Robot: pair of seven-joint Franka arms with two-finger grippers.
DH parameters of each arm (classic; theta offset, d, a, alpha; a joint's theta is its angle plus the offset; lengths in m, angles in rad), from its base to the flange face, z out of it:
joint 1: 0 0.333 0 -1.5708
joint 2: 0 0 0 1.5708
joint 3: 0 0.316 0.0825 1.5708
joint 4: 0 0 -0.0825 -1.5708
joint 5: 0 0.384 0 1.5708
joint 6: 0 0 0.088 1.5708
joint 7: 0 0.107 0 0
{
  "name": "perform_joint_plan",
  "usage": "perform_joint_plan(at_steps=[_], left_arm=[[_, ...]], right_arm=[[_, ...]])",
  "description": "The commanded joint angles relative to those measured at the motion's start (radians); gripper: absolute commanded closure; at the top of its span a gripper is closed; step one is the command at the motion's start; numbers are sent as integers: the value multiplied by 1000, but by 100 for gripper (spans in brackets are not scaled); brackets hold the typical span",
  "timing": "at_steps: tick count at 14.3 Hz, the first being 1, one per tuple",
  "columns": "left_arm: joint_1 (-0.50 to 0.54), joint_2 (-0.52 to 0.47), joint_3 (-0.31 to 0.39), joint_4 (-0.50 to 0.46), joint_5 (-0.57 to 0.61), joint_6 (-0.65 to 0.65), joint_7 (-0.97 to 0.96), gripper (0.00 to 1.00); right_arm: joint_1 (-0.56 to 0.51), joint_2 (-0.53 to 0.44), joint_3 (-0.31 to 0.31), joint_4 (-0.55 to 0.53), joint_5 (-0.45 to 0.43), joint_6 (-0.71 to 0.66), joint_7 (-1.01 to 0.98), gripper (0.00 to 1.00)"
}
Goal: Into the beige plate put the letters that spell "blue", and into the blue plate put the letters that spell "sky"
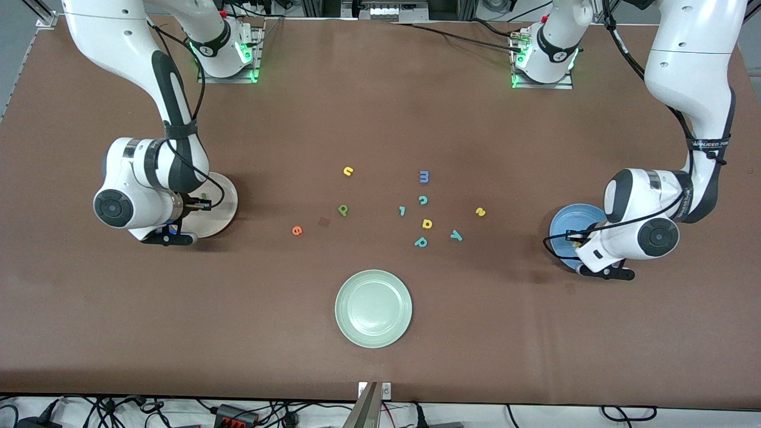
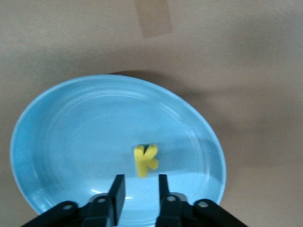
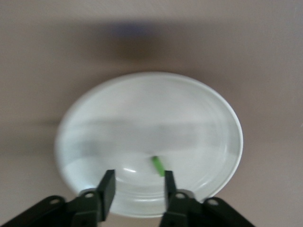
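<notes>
Left hand (image 2: 141,191) over blue plate (image 2: 71,137) near the surface's left-arm end, fingers spread, yellow k (image 2: 146,160) lying in it. Right hand (image 3: 136,189) spread over beige plate (image 3: 142,118) at the right-arm end, green l (image 3: 158,165) inside. Remaining letters scattered mid-surface.

The blue plate (image 2: 71,142) sits under the left end effector (image 2: 141,189), whose fingers stand slightly apart, empty. A yellow k (image 2: 146,160) lies flat in the plate just ahead of the fingertips. The beige plate (image 3: 142,109) sits under the right end effector (image 3: 137,189), fingers parted, with the dark green l (image 3: 158,165) lying in it by one fingertip. Between the two end effectors, loose on the desk (image 1: 380,119), lie the yellow u (image 1: 348,171), green b (image 1: 343,210), orange e (image 1: 296,230), yellow s (image 1: 480,211) and teal y (image 1: 456,235).
</notes>
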Motion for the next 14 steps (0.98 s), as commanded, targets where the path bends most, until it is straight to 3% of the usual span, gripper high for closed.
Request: perform_joint_plan(at_steps=[1, 4, 6, 8, 11, 14], left_arm=[[-14, -23, -35, 10, 18, -16, -4, 0], [-17, -43, -150, 66, 10, -21, -9, 0], [-23, -36, -193, 94, 3, -20, -26, 0], [-31, -20, -198, 99, -61, -7, -61, 0], [-123, 15, -193, 161, -146, 25, -139, 0], [-123, -8, -192, 87, -134, -48, -293, 0]], right_arm=[[20, 18, 93, 143, 41, -54, -3, 0], [26, 103, 203, 281, 35, -45, -25, 0], [35, 127, 280, 312, 35, 10, -49, 0], [95, 140, 292, 312, 24, 86, -52, 0], [174, 186, 292, 308, -62, 173, -59, 0], [220, 228, 294, 305, -63, 230, -57, 0]])
